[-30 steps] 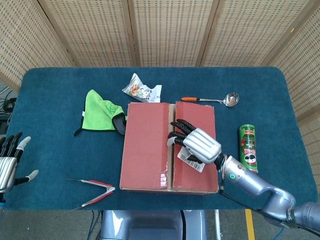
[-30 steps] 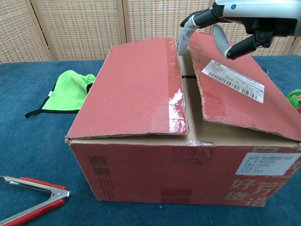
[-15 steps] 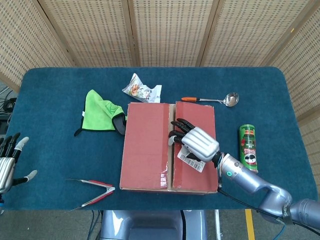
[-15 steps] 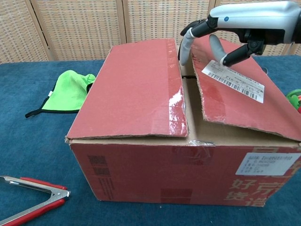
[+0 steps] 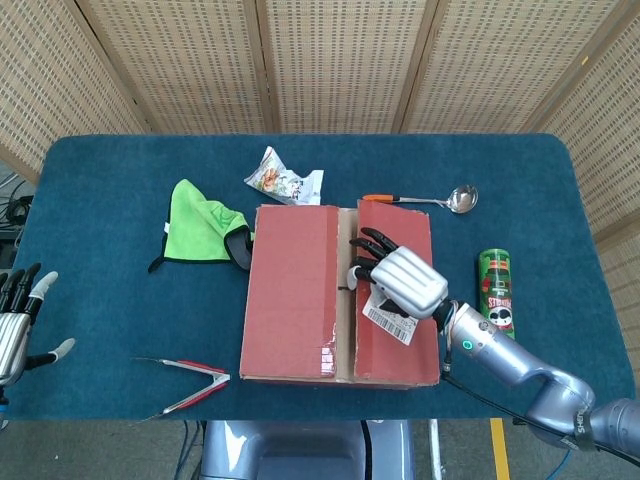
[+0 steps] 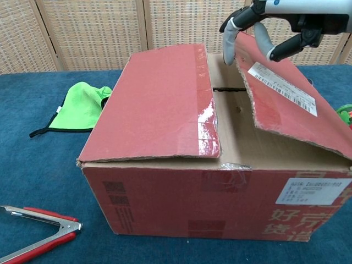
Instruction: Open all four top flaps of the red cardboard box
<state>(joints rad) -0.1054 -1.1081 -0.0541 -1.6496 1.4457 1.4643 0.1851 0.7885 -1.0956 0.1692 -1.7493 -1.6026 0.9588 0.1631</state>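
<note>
The blue table (image 5: 110,290) takes up most of the room in front of me, and the red box (image 5: 300,300) sits on its near middle, right under the right hand (image 5: 405,283). Its left flap (image 6: 159,104) lies nearly flat. The right flap (image 6: 291,110) is tilted up along its inner edge, with a gap to the inside showing between the two. The right hand grasps that inner edge: fingers (image 5: 368,243) curl over the edge into the gap and the thumb (image 6: 263,41) presses on the flap's top, just above the white label (image 6: 281,81).

Well off to that hand's left lies the green cloth (image 5: 196,222), against the box's far left corner. The left hand (image 5: 18,325) is at the table's near left edge, released, fingers spread, holding nothing. The red tongs (image 5: 190,385) lie between it and the box. Just to the right of the right hand lies a green can (image 5: 496,295). Beyond it lie a ladle (image 5: 425,200) and, further left, a snack packet (image 5: 283,180).
</note>
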